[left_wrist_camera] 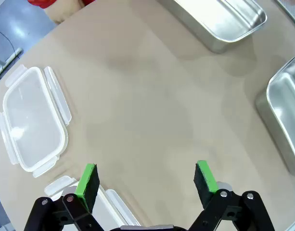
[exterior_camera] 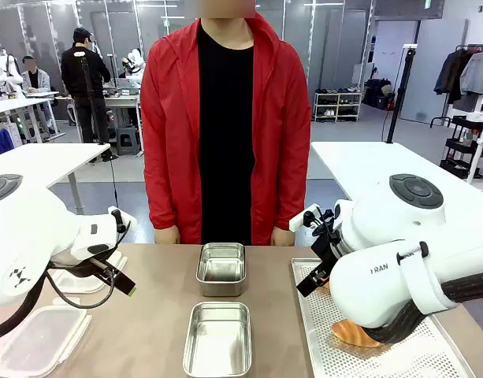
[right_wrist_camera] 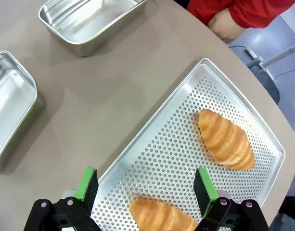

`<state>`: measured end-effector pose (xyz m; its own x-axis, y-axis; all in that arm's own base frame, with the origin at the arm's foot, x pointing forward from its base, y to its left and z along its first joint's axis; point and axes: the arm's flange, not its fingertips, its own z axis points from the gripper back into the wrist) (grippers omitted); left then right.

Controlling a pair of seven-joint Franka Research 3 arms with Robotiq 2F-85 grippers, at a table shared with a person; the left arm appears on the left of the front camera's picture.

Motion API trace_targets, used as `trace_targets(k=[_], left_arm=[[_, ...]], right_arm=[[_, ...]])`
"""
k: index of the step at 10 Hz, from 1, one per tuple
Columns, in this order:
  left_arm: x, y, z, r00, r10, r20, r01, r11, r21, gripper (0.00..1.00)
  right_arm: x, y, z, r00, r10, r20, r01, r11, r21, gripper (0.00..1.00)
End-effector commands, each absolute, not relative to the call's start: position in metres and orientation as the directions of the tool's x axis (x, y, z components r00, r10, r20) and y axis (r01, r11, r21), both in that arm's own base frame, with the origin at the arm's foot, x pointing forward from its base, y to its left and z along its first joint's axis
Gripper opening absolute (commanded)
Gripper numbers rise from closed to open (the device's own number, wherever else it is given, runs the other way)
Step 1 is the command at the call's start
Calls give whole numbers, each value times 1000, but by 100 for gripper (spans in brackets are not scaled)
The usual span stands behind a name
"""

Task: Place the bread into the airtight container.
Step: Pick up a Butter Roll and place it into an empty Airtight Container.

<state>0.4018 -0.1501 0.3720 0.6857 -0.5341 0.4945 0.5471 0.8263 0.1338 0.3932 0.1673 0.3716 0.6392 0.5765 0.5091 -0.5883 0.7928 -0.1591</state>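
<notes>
Right claw (right_wrist_camera: 145,182): wide open, empty, hovering over the perforated tray (right_wrist_camera: 176,144).
Left claw (left_wrist_camera: 147,177): also open and empty, above bare tabletop (left_wrist_camera: 147,96) near a plastic lid (left_wrist_camera: 34,125).
Bread (right_wrist_camera: 225,139): two loaves on the tray, the nearer loaf (right_wrist_camera: 161,216) right below our right claw.
Step in hand: we would lower squarely, span the nearer loaf's narrow width, close softly, then carry it to a steel container (right_wrist_camera: 89,19).
Writing: we read "I RAN" on the right arm (exterior_camera: 380,269).

left arm (exterior_camera: 32,236): comes in from the left, wrist angled toward the middle | left end effector (left_wrist_camera: 146,177): jaws wide apart, empty | right arm (exterior_camera: 399,260): comes in from the right, wrist tipped downward | right end effector (right_wrist_camera: 145,182): jaws wide apart, empty
</notes>
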Motion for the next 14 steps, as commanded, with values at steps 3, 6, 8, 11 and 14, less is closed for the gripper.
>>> trace_targets(k=[3,6,8,11,14], left_arm=[[402,-150,372,685,-534,495,548,826,134,100],[402,-150,372,685,-534,495,548,826,134,100],[402,-150,372,685,-534,495,548,826,134,100],[414,-158,400,695,-535,480,559,822,108,100],[442,-154,508,722,-514,463,566,824,31,100]], right_arm=[[393,167,372,639,576,509,-588,793,-159,100],[393,167,372,639,576,509,-588,793,-159,100],[393,167,372,639,576,509,-588,793,-159,100],[399,163,408,625,586,516,-604,781,-156,100],[403,145,513,665,573,479,-589,796,-135,100]])
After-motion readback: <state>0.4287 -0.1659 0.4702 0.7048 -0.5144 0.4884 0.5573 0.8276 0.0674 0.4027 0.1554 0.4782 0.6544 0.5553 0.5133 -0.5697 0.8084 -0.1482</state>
